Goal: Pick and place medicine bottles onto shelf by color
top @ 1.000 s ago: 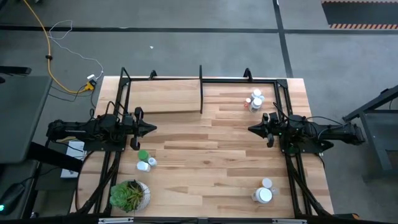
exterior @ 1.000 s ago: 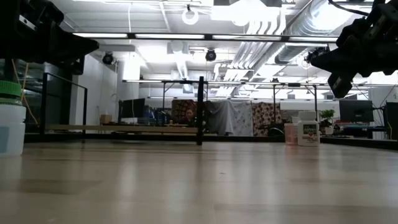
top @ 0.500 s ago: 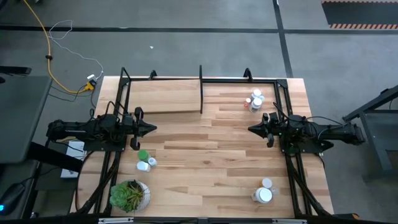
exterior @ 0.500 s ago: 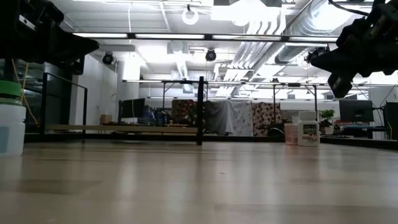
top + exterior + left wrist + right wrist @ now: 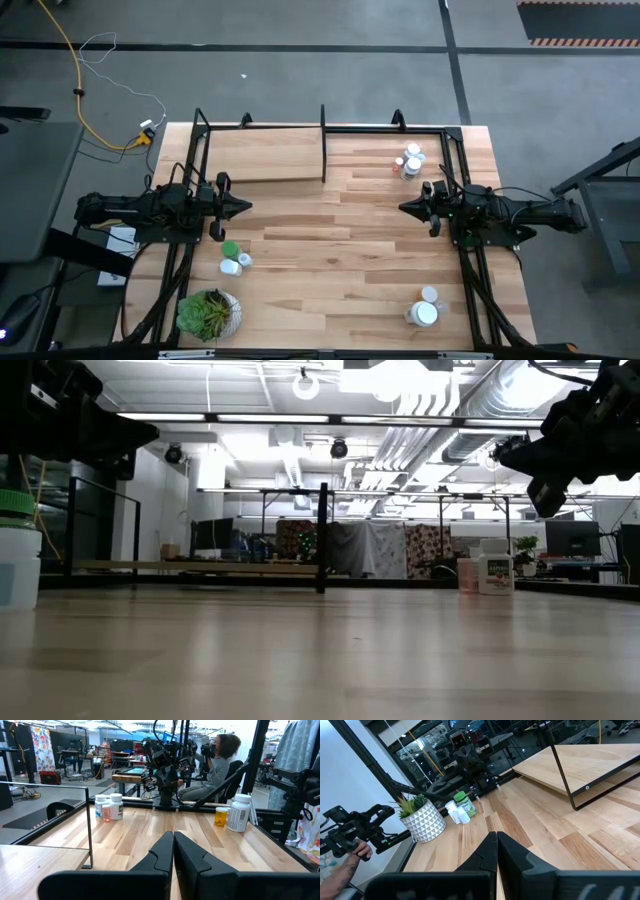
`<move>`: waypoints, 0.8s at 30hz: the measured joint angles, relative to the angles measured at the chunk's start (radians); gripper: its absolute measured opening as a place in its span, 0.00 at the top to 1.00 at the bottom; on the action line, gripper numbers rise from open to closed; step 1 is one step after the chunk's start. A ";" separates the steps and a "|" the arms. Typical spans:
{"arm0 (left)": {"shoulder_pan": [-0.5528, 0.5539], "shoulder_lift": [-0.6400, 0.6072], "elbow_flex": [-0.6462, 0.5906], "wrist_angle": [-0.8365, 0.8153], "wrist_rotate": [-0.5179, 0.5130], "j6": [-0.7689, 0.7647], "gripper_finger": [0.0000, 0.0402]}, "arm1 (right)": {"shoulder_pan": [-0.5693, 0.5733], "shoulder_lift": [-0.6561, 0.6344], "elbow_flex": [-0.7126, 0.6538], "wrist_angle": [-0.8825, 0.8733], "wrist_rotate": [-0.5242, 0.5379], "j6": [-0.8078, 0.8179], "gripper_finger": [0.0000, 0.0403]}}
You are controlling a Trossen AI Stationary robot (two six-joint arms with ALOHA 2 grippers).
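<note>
The shelf [image 5: 262, 154], a light-wood plank in a black rod frame, stands at the table's far left. Medicine bottles stand in groups. White ones with a small orange one are at the far right [image 5: 411, 161] [image 5: 110, 806]. A green one [image 5: 230, 250] [image 5: 463, 803] with a white one [image 5: 239, 264] is near left. A large white one [image 5: 426, 312] [image 5: 239, 812] beside a small one is near right. My left gripper [image 5: 246, 207] [image 5: 173, 845] hovers shut at mid-left. My right gripper [image 5: 402, 208] [image 5: 497, 842] hovers shut at mid-right, facing it.
A potted green plant [image 5: 208, 313] [image 5: 420, 818] stands at the near left corner. Black frame rods [image 5: 323, 144] run along the table's sides and far edge. Bare wood [image 5: 330, 240] lies between the two grippers. A person [image 5: 220, 760] sits beyond the table's right side.
</note>
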 joint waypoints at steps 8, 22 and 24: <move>0.000 0.000 0.000 0.000 -0.001 -0.001 0.99 | 0.000 0.000 0.000 0.000 0.000 0.000 1.00; 0.000 0.000 0.000 0.000 -0.003 -0.001 0.99 | 0.000 0.000 -0.001 0.124 0.148 0.061 1.00; 0.000 0.000 0.000 0.000 -0.003 0.000 0.99 | 0.000 0.000 -0.001 0.185 0.193 0.137 1.00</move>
